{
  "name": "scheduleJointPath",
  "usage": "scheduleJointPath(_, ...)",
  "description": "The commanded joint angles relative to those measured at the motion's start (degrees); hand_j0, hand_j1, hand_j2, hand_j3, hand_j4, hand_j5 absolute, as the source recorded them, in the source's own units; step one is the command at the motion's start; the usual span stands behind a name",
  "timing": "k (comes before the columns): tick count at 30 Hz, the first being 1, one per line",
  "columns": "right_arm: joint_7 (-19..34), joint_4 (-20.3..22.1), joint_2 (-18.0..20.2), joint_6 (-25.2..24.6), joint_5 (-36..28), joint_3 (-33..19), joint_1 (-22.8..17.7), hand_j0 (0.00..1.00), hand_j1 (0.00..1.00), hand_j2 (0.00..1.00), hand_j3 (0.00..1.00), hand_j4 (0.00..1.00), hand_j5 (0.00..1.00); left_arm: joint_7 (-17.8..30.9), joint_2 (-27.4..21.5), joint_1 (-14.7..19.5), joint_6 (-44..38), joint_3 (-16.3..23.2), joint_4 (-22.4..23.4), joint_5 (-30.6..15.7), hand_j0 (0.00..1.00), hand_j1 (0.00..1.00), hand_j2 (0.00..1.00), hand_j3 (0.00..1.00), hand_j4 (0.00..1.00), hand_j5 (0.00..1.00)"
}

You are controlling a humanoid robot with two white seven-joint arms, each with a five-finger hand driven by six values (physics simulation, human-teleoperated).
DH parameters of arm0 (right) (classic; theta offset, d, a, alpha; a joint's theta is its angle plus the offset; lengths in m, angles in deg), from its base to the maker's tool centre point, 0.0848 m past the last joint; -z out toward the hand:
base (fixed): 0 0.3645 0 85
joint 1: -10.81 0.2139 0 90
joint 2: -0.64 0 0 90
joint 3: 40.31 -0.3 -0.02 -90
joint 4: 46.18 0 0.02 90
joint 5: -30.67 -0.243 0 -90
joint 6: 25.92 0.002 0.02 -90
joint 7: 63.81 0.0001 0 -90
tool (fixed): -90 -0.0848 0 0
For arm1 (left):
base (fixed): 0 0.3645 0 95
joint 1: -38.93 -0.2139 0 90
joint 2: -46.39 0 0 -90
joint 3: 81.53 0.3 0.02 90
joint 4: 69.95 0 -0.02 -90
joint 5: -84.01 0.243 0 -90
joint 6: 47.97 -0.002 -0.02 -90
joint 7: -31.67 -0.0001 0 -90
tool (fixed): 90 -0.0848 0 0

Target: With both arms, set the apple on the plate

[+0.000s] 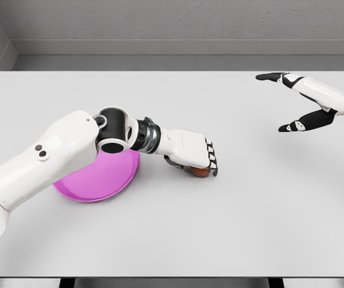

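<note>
On my feed I see a pale grey counter (172, 240) filling most of the frame, with a grey wall behind it along the top. My left arm comes in from the lower left and reaches toward the middle of the picture. The left hand (191, 153) sits palm down over the apple (199, 171), its fingers (211, 158) curled down over the fruit. Only a small reddish-brown sliver of the apple shows beneath the hand, low against the counter. I cannot tell for sure whether the grip is firm. The magenta plate (93, 186) lies left of centre, a clear gap to the left of the apple and partly hidden under my left forearm. The apple is not on it. The right hand (307, 102) hangs at the upper right of the frame, well apart from the apple, with dark-tipped fingers spread wide and nothing in them.
</note>
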Motion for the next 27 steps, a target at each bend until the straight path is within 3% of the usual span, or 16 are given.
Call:
scheduleJointPath(1, -0.03, 0.04, 0.01, -0.16, -0.47, 0.0, 0.0, 1.0, 1.0, 1.0, 1.0, 1.0, 1.0, 0.03, 0.28, 0.09, -0.12, -0.03, 0.18, -0.14, 0.8, 0.8, 0.8, 0.8, 0.8, 0.8)
scheduleJointPath(3, -0.03, 0.13, 0.01, -0.16, -0.47, 0.0, 0.0, 1.0, 1.0, 1.0, 1.0, 1.0, 1.0, 0.03, 0.28, 0.0, -0.12, -0.11, 0.18, 1.09, 0.79, 0.79, 0.79, 0.79, 0.79, 0.79)
scheduleJointPath(13, -0.03, 0.13, 0.09, -0.16, -0.47, 0.0, 0.09, 1.0, 1.0, 1.0, 1.0, 1.0, 1.0, 0.11, 0.28, -0.35, -0.12, -0.03, -0.09, 1.0, 0.55, 0.55, 0.55, 0.55, 0.55, 0.55)
scheduleJointPath(20, -0.03, 0.13, 0.09, -0.16, -0.47, 0.0, 0.0, 1.0, 1.0, 1.0, 1.0, 1.0, 1.0, 0.11, -0.43, -0.18, -0.12, -0.11, -0.35, 0.47, 0.54, 0.54, 0.54, 0.54, 0.54, 0.54)
scheduleJointPath(24, -0.03, 0.13, 0.09, -0.16, -0.47, 0.08, 0.0, 1.0, 1.0, 1.0, 1.0, 1.0, 1.0, 0.03, -4.46, 1.23, -0.12, -0.47, -3.25, -5.59, 0.54, 0.54, 0.54, 0.54, 0.54, 0.54)
scheduleJointPath(27, -0.03, 0.13, 0.09, -0.16, -0.47, 0.08, 0.0, 1.0, 1.0, 1.0, 1.0, 1.0, 1.0, -0.06, -13.51, 2.02, -0.12, -3.36, -10.01, -11.91, 0.54, 0.54, 0.54, 0.54, 0.54, 0.54)
